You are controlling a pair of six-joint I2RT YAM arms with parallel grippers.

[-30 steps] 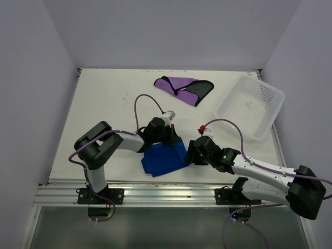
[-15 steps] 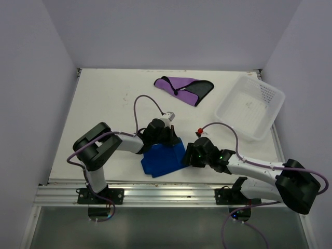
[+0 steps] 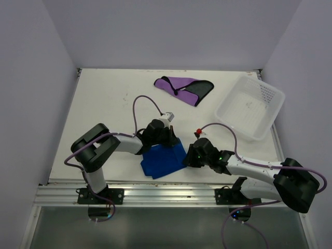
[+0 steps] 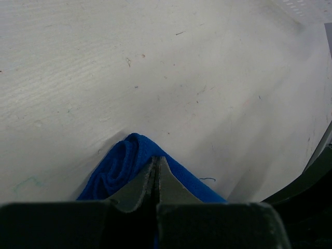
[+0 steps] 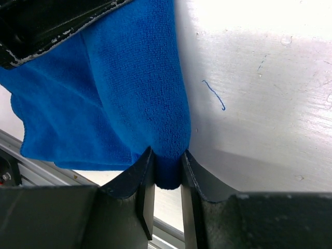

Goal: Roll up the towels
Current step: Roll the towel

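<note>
Rolling barely started: the bright royal-blue soft cloth towel [image 3: 163, 160] is pinched at two places and shows a thick rolled band along its right edge.
The left end effector [image 4: 155, 174] is clamped shut on its bunched far corner, and the right end effector [image 5: 167, 168] nips its right edge. The towel lies at the near edge of the white counter [image 3: 114, 104]. The smaller purple-and-black cloth towel [image 3: 184, 88] lies untouched far back. Both arms reach low, converging inward.

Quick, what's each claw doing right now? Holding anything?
Left gripper: closed, pinching a bunched-up corner of the blue towel.
Right gripper: closed on the blue towel's edge, cloth between its fingers.
</note>
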